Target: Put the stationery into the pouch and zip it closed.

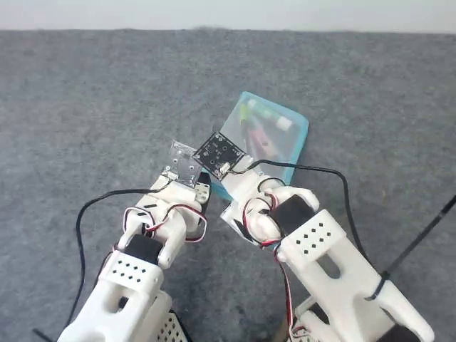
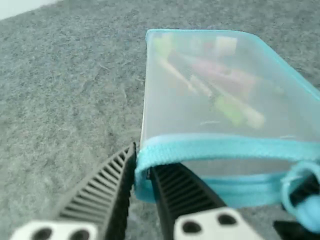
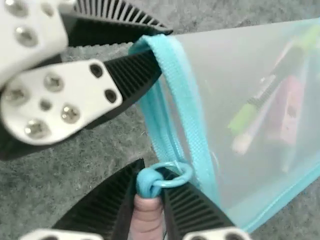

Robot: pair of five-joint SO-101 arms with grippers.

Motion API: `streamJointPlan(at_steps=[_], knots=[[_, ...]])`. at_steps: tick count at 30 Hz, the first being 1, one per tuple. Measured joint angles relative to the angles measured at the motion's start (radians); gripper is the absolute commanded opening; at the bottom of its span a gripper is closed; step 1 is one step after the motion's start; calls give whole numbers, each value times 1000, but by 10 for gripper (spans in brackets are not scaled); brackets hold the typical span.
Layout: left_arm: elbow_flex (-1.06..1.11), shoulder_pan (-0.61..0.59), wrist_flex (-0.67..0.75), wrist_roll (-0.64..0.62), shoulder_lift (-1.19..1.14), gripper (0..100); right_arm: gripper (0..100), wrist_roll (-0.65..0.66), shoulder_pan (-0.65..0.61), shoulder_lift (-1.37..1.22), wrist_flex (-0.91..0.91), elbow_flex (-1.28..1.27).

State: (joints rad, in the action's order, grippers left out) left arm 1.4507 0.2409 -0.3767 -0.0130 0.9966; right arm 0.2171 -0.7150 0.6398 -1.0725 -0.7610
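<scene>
A translucent teal pouch (image 1: 267, 135) lies on the grey mat with green, pink and white pens (image 1: 258, 122) inside it. My left gripper (image 1: 204, 191) is shut on the pouch's near corner (image 2: 142, 172), pinching the teal zipper band between its black fingers (image 2: 175, 187). In the right wrist view the pouch (image 3: 240, 90) fills the far side, and my right gripper (image 3: 149, 200) is shut on the zipper pull (image 3: 156, 180), a teal cord loop with a pinkish tab. The left gripper (image 3: 142, 55) clamps the band end just beyond it. The pens (image 2: 225, 102) show blurred through the pouch wall.
Grey carpet-like mat (image 1: 85, 107) covers the table, with open room left, right and beyond the pouch. A black cable (image 1: 84, 214) loops by the left arm. Another cable (image 1: 420, 239) runs at the right edge. A pale strip (image 1: 228, 14) borders the far side.
</scene>
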Motion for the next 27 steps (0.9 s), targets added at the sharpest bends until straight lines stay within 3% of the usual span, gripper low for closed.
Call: streamJointPlan(at_steps=[3, 13, 18, 27], knots=[[2, -11, 0, 0, 0, 13, 282, 0, -20, 8, -29, 2], [2, -25, 2, 0, 0, 13, 279, 21, -15, 201, -147, 3], [2, -28, 2, 0, 0, 13, 281, 97, 63, 299, -212, 3], [2, -28, 2, -2, 0, 13, 405, 321, 169, 319, -25, -272]])
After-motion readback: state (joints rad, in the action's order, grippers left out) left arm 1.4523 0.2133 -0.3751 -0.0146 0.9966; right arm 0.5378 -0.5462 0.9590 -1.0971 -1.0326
